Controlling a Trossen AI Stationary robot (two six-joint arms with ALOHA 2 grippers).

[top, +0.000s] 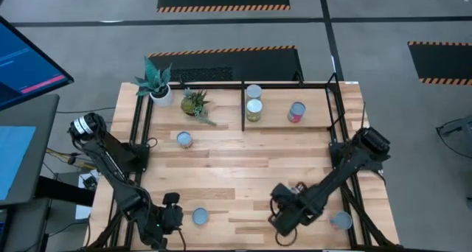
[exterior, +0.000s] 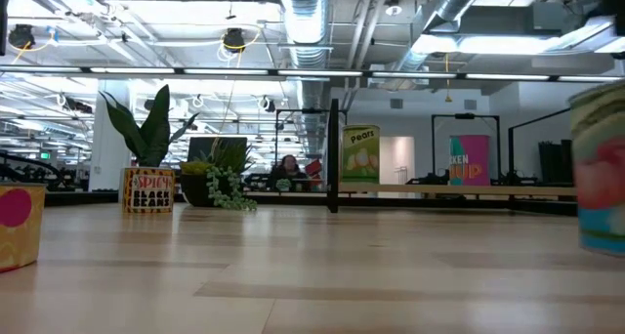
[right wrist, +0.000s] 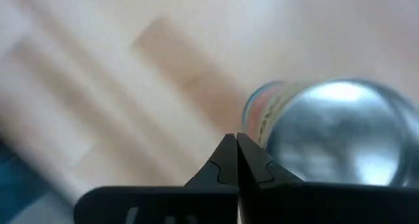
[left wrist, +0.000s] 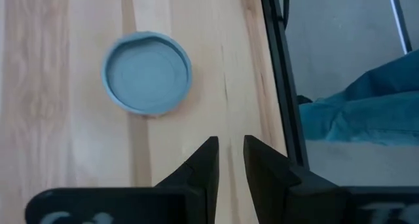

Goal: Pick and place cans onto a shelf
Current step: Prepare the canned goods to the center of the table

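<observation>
Reading near edge: left gripper (top: 171,217) hangs low, fingers slightly parted around nothing; right gripper (top: 284,211) sits clenched, empty.
Left side: blue-topped can (top: 200,217) stands upright just beside the left gripper, toward table centre; its axis is vertical, so a side-on grip should suit.
Right side: corner can (top: 341,221) stands near the right gripper, on its outer side, not touched.
Likely arm: right, being closer to its can.
Mid-table: lone can (top: 184,139) stands apart.
Far: shelf (top: 244,84) already holds three cans (top: 254,110) in its right bay.
</observation>
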